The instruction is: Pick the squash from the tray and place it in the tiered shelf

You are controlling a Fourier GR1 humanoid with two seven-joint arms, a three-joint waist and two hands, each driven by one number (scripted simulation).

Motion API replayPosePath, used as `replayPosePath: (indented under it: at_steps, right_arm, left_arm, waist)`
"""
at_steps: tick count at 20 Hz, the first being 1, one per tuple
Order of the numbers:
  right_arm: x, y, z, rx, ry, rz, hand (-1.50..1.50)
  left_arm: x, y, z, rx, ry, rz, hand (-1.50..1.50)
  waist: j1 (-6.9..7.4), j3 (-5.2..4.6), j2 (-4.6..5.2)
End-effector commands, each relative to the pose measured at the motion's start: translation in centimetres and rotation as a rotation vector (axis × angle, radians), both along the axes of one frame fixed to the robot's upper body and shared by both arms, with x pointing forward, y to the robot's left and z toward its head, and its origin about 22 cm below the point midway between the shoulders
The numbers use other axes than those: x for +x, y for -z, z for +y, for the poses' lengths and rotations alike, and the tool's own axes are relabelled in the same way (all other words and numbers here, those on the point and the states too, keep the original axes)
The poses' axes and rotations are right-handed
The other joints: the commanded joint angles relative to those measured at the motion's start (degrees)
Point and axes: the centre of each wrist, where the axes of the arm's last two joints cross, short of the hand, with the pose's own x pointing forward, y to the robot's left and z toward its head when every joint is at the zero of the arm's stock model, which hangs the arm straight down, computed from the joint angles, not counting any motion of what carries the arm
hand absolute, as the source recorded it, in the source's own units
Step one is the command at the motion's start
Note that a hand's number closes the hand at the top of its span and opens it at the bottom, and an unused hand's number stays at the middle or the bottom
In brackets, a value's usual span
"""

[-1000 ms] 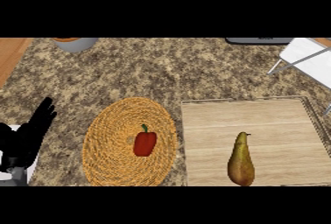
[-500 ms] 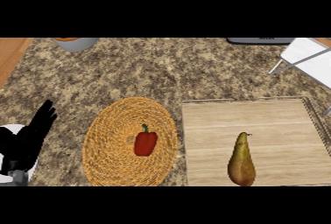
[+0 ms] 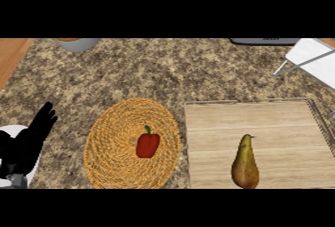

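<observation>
Right of left hand (image 3: 29, 142), well apart: squash (image 3: 245, 162) lying on tray (image 3: 262, 119), lower end cropped. Hand released, fingers straight, partly cut off at left edge.

Left hand drifts slightly toward the lower left edge

Across the earlier pictures and now, the left hand (image 3: 29, 139) slides a touch down and outward along the counter's (image 3: 163, 75) left side, fingers straight and pointing up as before. Its fingertips now sit a little lower against the granite, just short of the woven mat (image 3: 111, 133).
</observation>
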Motion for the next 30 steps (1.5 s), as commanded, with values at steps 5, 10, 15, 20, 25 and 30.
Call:
replayPosePath:
  at_steps: [5,10,15,20,25,30]
  right_arm:
    - [0.7,1.8,-4.6,0.108,0.123,-0.056,1.50]
    - [1.4,5.9,-6.5,0.050,0.097,0.062,-1.50]
    - [1.1,5.8,-7.5,0.064,0.061,-0.019,-1.50]
    - [1.3,4.6,-7.7,0.138,0.030,-0.131,-1.50]
    - [0.7,3.9,-8.3,0.313,0.005,-0.245,-1.50]
    - [-0.8,3.0,-8.6,0.400,-0.037,-0.388,-1.50]
  left_arm:
    - [0.7,0.0,0.0,0.003,0.001,0.003,0.00]
    - [1.1,0.6,-1.2,-0.001,-0.025,0.015,0.00]
    - [0.2,1.0,-0.4,0.005,-0.012,-0.004,0.00]
    - [1.8,-1.4,0.0,0.005,-0.006,0.000,0.00]
    - [0.3,-0.8,0.2,-0.003,-0.014,-0.009,0.00]
    - [-0.3,0.6,1.0,-0.001,-0.008,0.012,0.00]
  waist:
    - [0.04,0.01,0.23]
    - [-0.06,0.02,0.18]
    - [-0.11,0.02,0.04]
    - [-0.19,0.03,0.10]
    - [-0.04,0.05,-0.04]
    - [-1.18,-0.02,-0.36]
